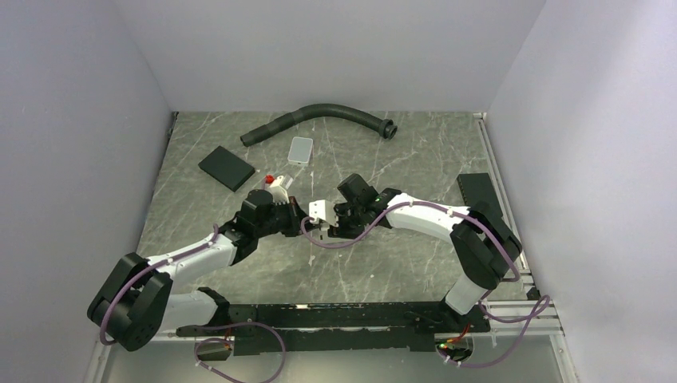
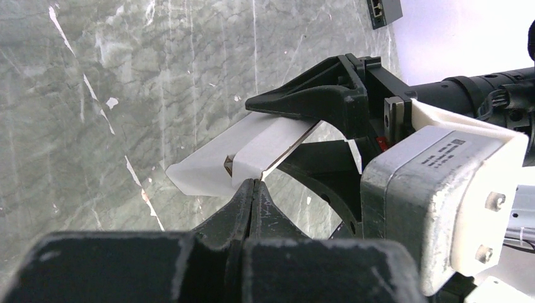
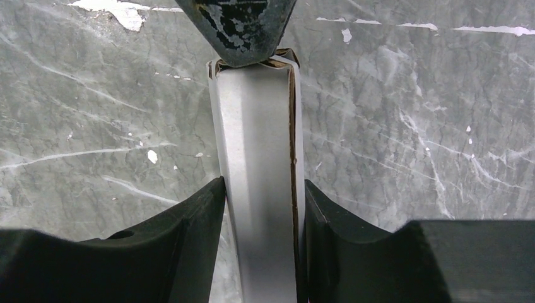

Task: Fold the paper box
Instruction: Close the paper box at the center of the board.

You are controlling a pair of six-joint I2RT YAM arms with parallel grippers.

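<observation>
Listing by size: grey marbled table (image 1: pixel 399 263), one. Curved dark hose (image 1: pixel 319 116), lying along the far edge. Black flat pad (image 1: pixel 227 167), far left, near the hose's lower end. Paper box (image 1: pixel 319 211), a slim white carton, held over mid-table between the two arms. The right gripper (image 3: pixel 262 189) clamps its long sides, jaws spread to its width. The left gripper (image 2: pixel 253 186) has its jaws pressed fully together, tips touching the carton's end. Light grey tile (image 1: pixel 301 149), flat, near the hose.
</observation>
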